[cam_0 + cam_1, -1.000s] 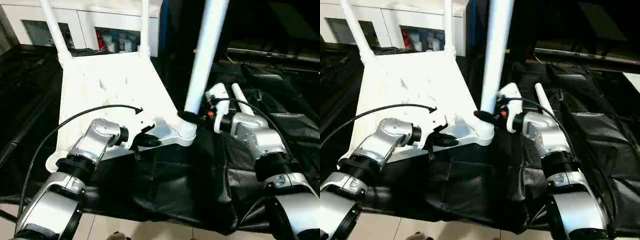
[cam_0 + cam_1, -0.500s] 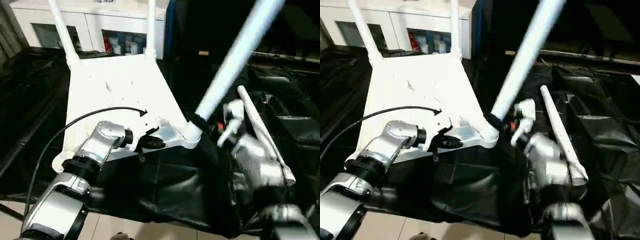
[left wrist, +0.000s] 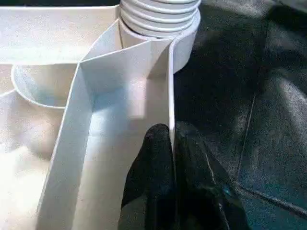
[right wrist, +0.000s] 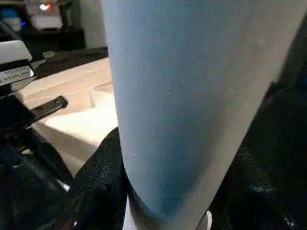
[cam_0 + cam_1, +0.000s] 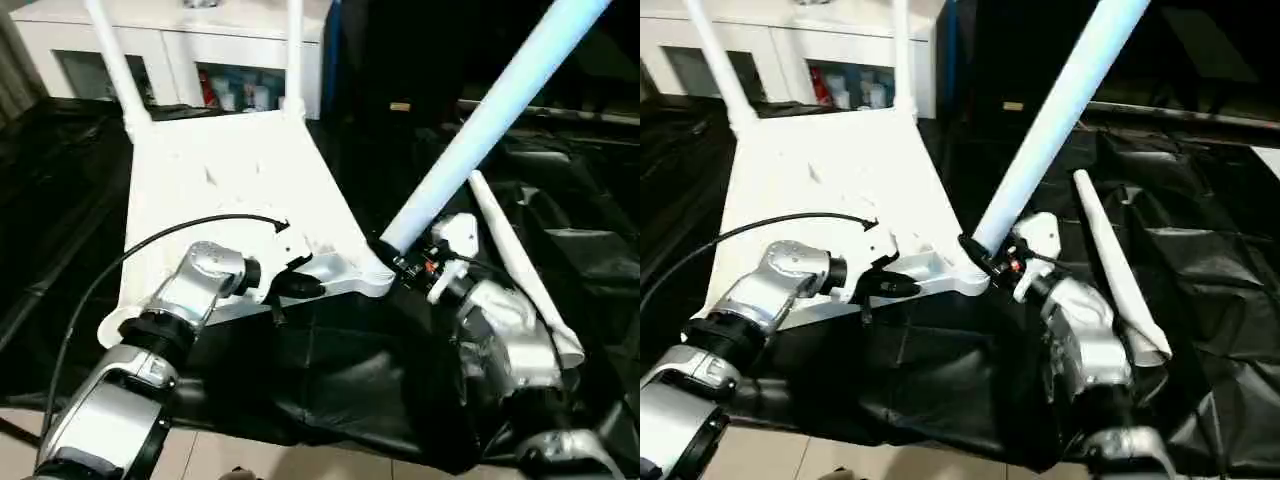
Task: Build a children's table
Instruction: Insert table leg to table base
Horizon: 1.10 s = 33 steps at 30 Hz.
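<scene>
Left gripper (image 3: 171, 158): clenched on the thin near-edge wall of the table top (image 5: 230, 190), one finger (image 3: 153, 158) inside the rib, the other outside, just beside the near right corner socket (image 3: 160, 19). Unchanged from a second ago.

Right gripper (image 5: 400, 262): grasping the third leg (image 5: 480, 130) low on its shaft, right above that socket. Leg upright a second ago; now leaning far over toward the right and away, foot end at the socket rim, whether seated there cannot be told. Right hand turned a little, no lower than before.

Table top: lying underside up on black plastic sheeting (image 5: 340, 370), ribs showing. Two legs (image 5: 112, 60) (image 5: 294, 50) standing in the far corner sockets, same as earlier. Fourth leg (image 5: 515, 265) loose on the sheeting just beside the right forearm, flared end nearest.

Near edge of the top overhanging crumpled sheeting, pale tiled floor (image 5: 250, 460) beyond it. White cabinet (image 5: 190, 45) close behind the far legs. Open sheeting to the right past the loose leg; dark sheeting also along the top's left edge.
</scene>
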Motion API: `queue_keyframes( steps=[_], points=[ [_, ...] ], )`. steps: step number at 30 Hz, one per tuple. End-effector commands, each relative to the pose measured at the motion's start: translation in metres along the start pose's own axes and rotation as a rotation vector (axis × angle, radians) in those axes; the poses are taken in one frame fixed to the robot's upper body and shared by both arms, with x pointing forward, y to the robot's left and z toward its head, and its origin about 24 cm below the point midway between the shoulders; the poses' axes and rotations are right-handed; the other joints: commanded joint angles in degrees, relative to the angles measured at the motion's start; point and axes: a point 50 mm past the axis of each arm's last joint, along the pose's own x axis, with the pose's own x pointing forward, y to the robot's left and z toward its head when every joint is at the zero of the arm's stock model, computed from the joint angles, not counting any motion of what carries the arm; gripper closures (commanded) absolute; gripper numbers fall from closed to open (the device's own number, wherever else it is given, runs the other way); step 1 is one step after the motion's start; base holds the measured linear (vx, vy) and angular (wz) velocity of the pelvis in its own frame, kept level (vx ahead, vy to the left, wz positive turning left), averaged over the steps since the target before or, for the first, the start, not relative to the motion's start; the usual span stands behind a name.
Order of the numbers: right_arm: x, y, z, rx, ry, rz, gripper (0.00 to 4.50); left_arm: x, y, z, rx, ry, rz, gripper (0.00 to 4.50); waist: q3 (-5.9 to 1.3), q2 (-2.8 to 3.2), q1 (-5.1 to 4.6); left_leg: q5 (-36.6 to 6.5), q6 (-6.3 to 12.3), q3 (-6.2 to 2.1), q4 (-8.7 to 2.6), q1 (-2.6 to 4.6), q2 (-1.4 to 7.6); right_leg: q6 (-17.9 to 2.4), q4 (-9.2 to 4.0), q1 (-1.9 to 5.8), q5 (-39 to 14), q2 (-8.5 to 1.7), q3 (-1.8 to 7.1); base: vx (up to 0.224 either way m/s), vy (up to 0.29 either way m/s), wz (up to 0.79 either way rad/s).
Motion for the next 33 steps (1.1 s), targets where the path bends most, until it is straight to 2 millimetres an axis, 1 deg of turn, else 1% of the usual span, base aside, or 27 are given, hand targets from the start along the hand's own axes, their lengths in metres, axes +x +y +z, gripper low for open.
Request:
queue_keyframes(
  steps=[1,3,4,5,6,7,8,9,11,13,15,17,18,19,20,21,22,24,25,26,27,28,30,31,32,33],
  points=[
    [0.0,0.012,-0.033,0.107,0.197,0.113,2.63,0.001,-0.002,0.009,0.064,-0.015,-0.017,4.5,-3.25,-0.21,0.02,-12.4,1.08,-0.51,-4.47,0.4,1.59,-12.7,-4.89,2.51,-9.5,-4.64,2.55,0.0,0.0,0.0],
    [0.001,0.011,-0.032,0.102,0.206,0.116,2.63,0.001,-0.003,0.009,0.064,-0.017,-0.019,4.5,-3.23,-0.2,0.03,-12.0,1.18,-0.44,-4.42,0.49,1.67,-13.0,-4.88,2.36,-8.9,-4.66,2.58,0.0,0.0,0.0],
    [0.003,0.004,-0.029,0.079,0.22,0.11,2.63,0.001,-0.003,0.009,0.067,-0.021,-0.025,4.5,-3.2,-0.18,0.08,-12.0,1.16,-0.43,-4.45,0.46,1.65,-12.9,-4.9,2.38,-8.8,-4.65,2.57,0.0,0.0,0.0],
    [0.004,0.002,-0.027,0.072,0.224,0.106,2.63,0.002,-0.004,0.009,0.069,-0.022,-0.028,4.5,-3.16,-0.28,-0.14,-12.2,0.94,-0.48,-4.53,0.32,1.63,-13.1,-4.82,2.41,-9.2,-4.63,2.49,0.0,0.0,0.0],
    [0.006,-0.002,-0.024,0.067,0.229,0.102,2.63,0.002,-0.005,0.01,0.074,-0.025,-0.036,4.5,-3.08,-0.13,-0.24,-13.2,0.7,-0.46,-4.54,0.52,1.63,-13.0,-5.03,2.22,-11.0,-4.64,2.47,0.0,0.0,0.0],
    [0.006,-0.003,-0.023,0.066,0.231,0.101,2.63,0.002,-0.005,0.01,0.075,-0.026,-0.038,4.5,-3.01,-0.1,-0.29,-14.0,0.44,-0.47,-4.6,0.64,1.68,-12.8,-5.21,2.17,-12.4,-4.71,2.51,0.0,0.0,0.0],
    [0.007,-0.004,-0.022,0.061,0.236,0.109,2.63,0.002,-0.006,0.011,0.078,-0.029,-0.046,4.5,-3.03,-0.03,-0.28,-14.2,0.33,-0.47,-4.59,0.68,1.7,-12.8,-5.25,2.16,-12.6,-4.74,2.57,0.0,0.0,0.0],
    [0.007,-0.005,-0.021,0.056,0.25,0.128,2.63,0.003,-0.006,0.011,0.082,-0.034,-0.055,4.5,-3.11,-0.03,-0.25,-14.1,0.26,-0.48,-4.58,0.7,1.75,-12.9,-5.2,2.19,-12.1,-4.73,2.63,0.0,0.0,0.0],
    [0.007,-0.005,-0.021,0.054,0.262,0.145,2.64,0.003,-0.007,0.012,0.085,-0.038,-0.06,4.5,-3.34,-0.13,-0.17,-12.4,0.59,-0.45,-4.46,0.6,1.77,-13.4,-4.8,2.36,-8.8,-4.62,2.58,0.0,0.0,0.0],
    [0.005,-0.003,-0.025,0.06,0.294,0.183,2.64,0.002,-0.008,0.013,0.097,-0.046,-0.088,4.5,-3.47,-0.16,-0.05,-10.4,1.35,-0.31,-4.29,0.5,1.68,-14.1,-4.46,2.54,-4.5,-4.49,2.5,0.0,0.0,0.0],
    [0.005,-0.003,-0.026,0.06,0.304,0.194,2.64,0.002,-0.009,0.014,0.099,-0.048,-0.096,4.5,-3.49,-0.14,-0.04,-9.9,1.74,-0.27,-4.25,0.49,1.71,-14.5,-4.34,2.58,-3.3,-4.51,2.43,0.0,0.0,0.0],
    [0.0,0.003,-0.033,0.06,0.327,0.25,2.64,0.001,-0.013,0.015,0.117,-0.06,-0.151,4.5,-3.51,-0.25,0.06,-9.5,2.08,-0.28,-4.23,0.39,1.78,-14.7,-4.27,2.72,-2.8,-4.58,2.39,0.0,0.0,0.0],
    [-0.002,0.006,-0.036,0.073,0.326,0.267,2.64,0.0,-0.015,0.016,0.128,-0.065,-0.177,4.5,-3.42,-0.34,0.16,-9.4,2.31,-0.21,-4.23,0.28,1.74,-14.6,-4.33,2.71,-2.9,-4.57,2.39,0.0,0.0,0.0],
    [-0.002,0.007,-0.036,0.077,0.323,0.271,2.64,0.0,-0.016,0.016,0.133,-0.067,-0.187,4.5,-3.48,-0.22,0.2,-9.5,2.28,-0.22,-4.28,0.4,1.81,-14.5,-4.27,2.65,-3.3,-4.51,2.34,0.0,0.0,0.0],
    [-0.005,0.01,-0.04,0.089,0.313,0.283,2.64,-0.002,-0.02,0.016,0.15,-0.073,-0.224,4.5,-3.44,-0.3,0.27,-10.0,2.2,-0.24,-4.37,0.48,1.92,-14.4,-4.39,2.58,-3.9,-4.57,2.34,0.0,0.0,0.0],
    [-0.005,0.01,-0.04,0.089,0.313,0.283,2.64,-0.002,-0.02,0.016,0.15,-0.073,-0.224,4.5,-3.43,-0.21,0.32,-10.4,2.06,-0.28,-4.44,0.55,2.0,-14.4,-4.42,2.51,-4.3,-4.64,2.35,0.0,0.0,0.0],
    [-0.008,0.012,-0.043,0.088,0.31,0.293,2.64,-0.003,-0.023,0.015,0.166,-0.074,-0.252,4.5,-3.32,-0.11,0.24,-11.5,1.65,-0.31,-4.6,0.59,2.02,-14.2,-4.6,2.36,-5.6,-4.6,2.34,0.0,0.0,0.0],
    [-0.011,0.014,-0.046,0.08,0.312,0.305,2.64,-0.005,-0.025,0.015,0.179,-0.071,-0.278,4.5,-3.32,-0.08,0.18,-13.3,0.86,-0.41,-4.83,0.78,2.13,-14.0,-4.75,2.28,-7.1,-4.63,2.34,0.0,0.0,0.0],
    [-0.017,0.018,-0.052,0.049,0.32,0.329,2.64,-0.007,-0.027,0.013,0.205,-0.057,-0.308,4.5,-3.21,-0.1,0.11,-14.8,0.41,-0.46,-5.03,0.92,2.2,-13.7,-4.92,2.17,-8.2,-4.61,2.36,0.0,0.0,0.0],
    [-0.017,0.018,-0.052,0.049,0.32,0.329,2.64,-0.007,-0.027,0.013,0.205,-0.057,-0.308,4.5,-3.03,-0.08,0.0,-17.0,-0.06,-0.52,-5.28,1.06,2.19,-13.3,-5.24,2.07,-10.6,-4.64,2.4,0.0,0.0,0.0],
    [-0.017,0.018,-0.052,0.049,0.32,0.329,2.64,-0.007,-0.027,0.013,0.205,-0.057,-0.308,4.5,-3.03,-0.08,0.0,-17.0,-0.06,-0.52,-5.28,1.06,2.19,-13.3,-5.24,2.07,-10.6,-4.64,2.4,0.0,0.0,0.0],
    [-0.021,0.022,-0.057,0.018,0.325,0.345,2.64,-0.009,-0.028,0.011,0.224,-0.047,-0.322,4.5,-2.91,0.23,0.03,-19.5,-0.7,-0.68,-5.47,1.44,2.1,-12.8,-5.62,1.99,-14.3,-4.76,2.49,0.0,0.0,0.0],
    [-0.021,0.022,-0.057,0.018,0.325,0.345,2.64,-0.009,-0.028,0.011,0.224,-0.047,-0.322,4.5,-2.87,-0.08,-0.11,-20.3,-0.97,-0.72,-5.65,1.49,2.09,-12.2,-5.85,2.02,-15.9,-4.74,2.55,0.0,0.0,0.0],
    [-0.022,0.025,-0.059,0.015,0.325,0.356,2.64,-0.01,-0.029,0.009,0.227,-0.045,-0.335,4.5,-2.9,-0.08,-0.08,-20.2,-1.01,-0.75,-5.71,1.55,2.1,-12.1,-5.89,2.06,-16.0,-4.71,2.54,0.0,0.0,0.0],
    [-0.022,0.025,-0.059,0.015,0.325,0.356,2.64,-0.01,-0.029,0.009,0.227,-0.045,-0.335,4.5,-3.06,-0.07,-0.05,-19.6,-0.93,-0.72,-5.68,1.64,2.14,-12.2,-5.87,2.07,-15.0,-4.74,2.57,0.0,0.0,0.0],
    [-0.023,0.027,-0.061,0.016,0.324,0.361,2.64,-0.012,-0.03,0.008,0.225,-0.045,-0.344,4.5,-3.2,0.12,-0.05,-18.3,-0.84,-0.7,-5.69,1.56,2.15,-12.7,-5.64,2.21,-12.5,-4.63,2.57,0.0,0.0,0.0]
  ],
)
